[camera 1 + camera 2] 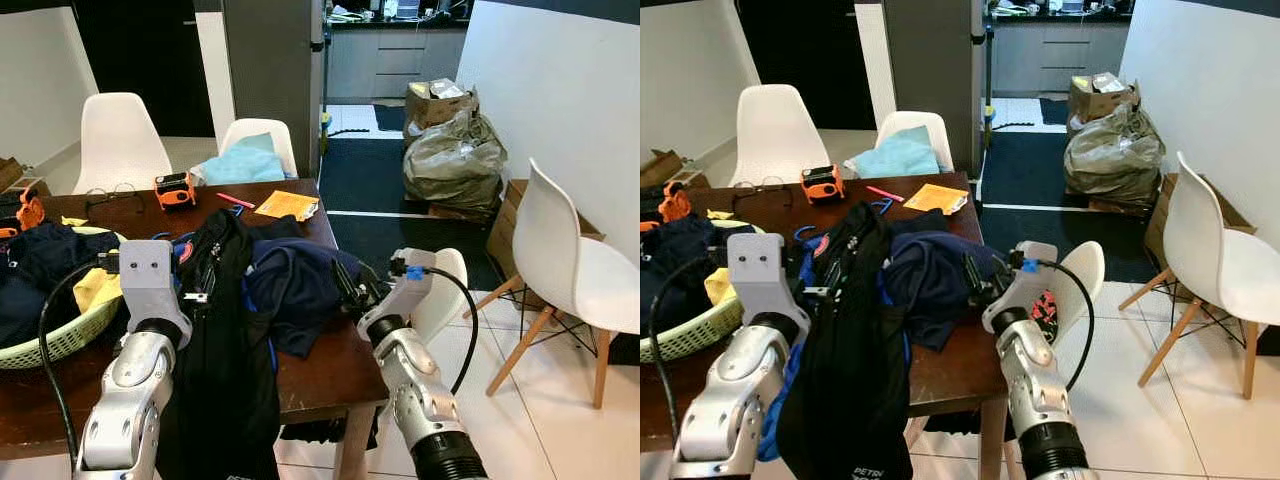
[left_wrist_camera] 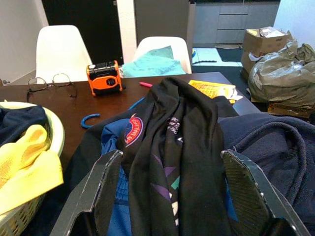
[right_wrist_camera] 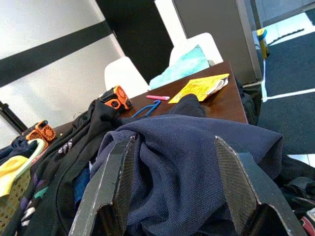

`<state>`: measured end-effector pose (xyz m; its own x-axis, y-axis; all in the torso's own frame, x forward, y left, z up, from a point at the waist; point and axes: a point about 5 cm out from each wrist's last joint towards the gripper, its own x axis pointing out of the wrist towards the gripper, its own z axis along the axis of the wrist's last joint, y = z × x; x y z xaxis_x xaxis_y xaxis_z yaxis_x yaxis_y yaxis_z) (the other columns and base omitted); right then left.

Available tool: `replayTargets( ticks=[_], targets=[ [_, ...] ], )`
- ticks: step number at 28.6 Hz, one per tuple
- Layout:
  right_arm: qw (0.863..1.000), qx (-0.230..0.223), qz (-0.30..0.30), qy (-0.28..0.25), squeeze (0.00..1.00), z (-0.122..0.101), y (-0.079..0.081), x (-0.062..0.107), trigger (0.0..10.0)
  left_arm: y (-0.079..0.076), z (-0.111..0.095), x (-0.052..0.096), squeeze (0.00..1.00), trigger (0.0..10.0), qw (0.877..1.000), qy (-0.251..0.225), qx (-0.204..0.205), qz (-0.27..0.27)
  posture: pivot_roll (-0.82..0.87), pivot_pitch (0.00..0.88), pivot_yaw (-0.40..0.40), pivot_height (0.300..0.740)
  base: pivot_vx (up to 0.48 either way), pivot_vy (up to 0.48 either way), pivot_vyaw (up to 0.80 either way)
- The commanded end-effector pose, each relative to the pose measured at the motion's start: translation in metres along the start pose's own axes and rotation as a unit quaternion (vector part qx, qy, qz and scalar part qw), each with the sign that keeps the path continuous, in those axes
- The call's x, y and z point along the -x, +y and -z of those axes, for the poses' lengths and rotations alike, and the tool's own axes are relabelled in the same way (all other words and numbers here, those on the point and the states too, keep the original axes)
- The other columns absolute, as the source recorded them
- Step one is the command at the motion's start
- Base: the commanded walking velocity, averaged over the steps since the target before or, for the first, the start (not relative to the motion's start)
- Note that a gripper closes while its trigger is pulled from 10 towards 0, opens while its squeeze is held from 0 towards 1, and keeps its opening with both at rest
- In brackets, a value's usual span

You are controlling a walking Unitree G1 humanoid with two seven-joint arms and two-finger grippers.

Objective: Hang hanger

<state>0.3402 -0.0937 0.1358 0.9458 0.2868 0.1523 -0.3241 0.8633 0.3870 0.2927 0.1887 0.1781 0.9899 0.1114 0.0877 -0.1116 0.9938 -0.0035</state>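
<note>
A black garment (image 2: 182, 147) lies heaped on the brown table (image 1: 320, 375) over a blue shirt (image 2: 115, 147) and hangs off the near edge. My left gripper (image 2: 172, 155) is open, its fingers (image 2: 106, 187) wide apart on either side of the black garment. A blue hanger hook (image 2: 91, 119) pokes out onto the table from under the pile. To the right lies a navy garment (image 3: 197, 147). My right gripper (image 3: 173, 142) is open at the table's right edge, its fingers straddling the navy cloth. The rest of the hanger is hidden under the clothes.
A green basket (image 1: 60, 345) of clothes sits at the table's left. An orange tape measure (image 1: 174, 190), glasses (image 1: 110, 195), a pink pen (image 1: 235, 200) and yellow paper (image 1: 287, 205) lie at the far side. White chairs (image 1: 570, 260) ring the table; bags (image 1: 455, 155) stand beyond.
</note>
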Motion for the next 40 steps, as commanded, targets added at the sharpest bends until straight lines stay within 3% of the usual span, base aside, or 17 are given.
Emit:
replayTargets(
  ticks=[1, 25, 31, 40],
  targets=[
    [1.0, -0.004, -0.003, 0.002, 0.0, 0.004, 0.002, 0.0, 10.0, 0.004, -0.004, 0.002, 0.0, 10.0, 1.0, -0.004, -0.009, -0.002, 0.17, 0.0, -0.007, 0.74, 0.0, 0.364, 0.0],
    [1.0, -0.01, -0.009, 0.007, 0.0, 0.007, 0.004, -0.001, 10.0, 0.011, -0.005, 0.001, 0.0, 10.0, 1.0, 0.002, -0.009, -0.015, 0.18, 0.001, -0.011, 0.74, 0.0, 0.367, 0.0],
    [1.0, -0.013, -0.008, 0.006, 0.0, 0.007, 0.004, -0.001, 10.0, 0.023, 0.0, 0.002, 0.0, 10.0, 0.998, 0.028, 0.0, -0.056, 0.17, 0.011, -0.006, 0.74, 0.0, -0.226, 0.0],
    [1.0, -0.015, -0.009, 0.006, 0.0, 0.008, 0.005, 0.0, 10.0, 0.022, 0.001, 0.001, 0.0, 10.0, 0.998, 0.033, 0.018, -0.056, 0.18, 0.021, -0.006, 0.74, 0.0, -0.367, 0.0]
  ],
)
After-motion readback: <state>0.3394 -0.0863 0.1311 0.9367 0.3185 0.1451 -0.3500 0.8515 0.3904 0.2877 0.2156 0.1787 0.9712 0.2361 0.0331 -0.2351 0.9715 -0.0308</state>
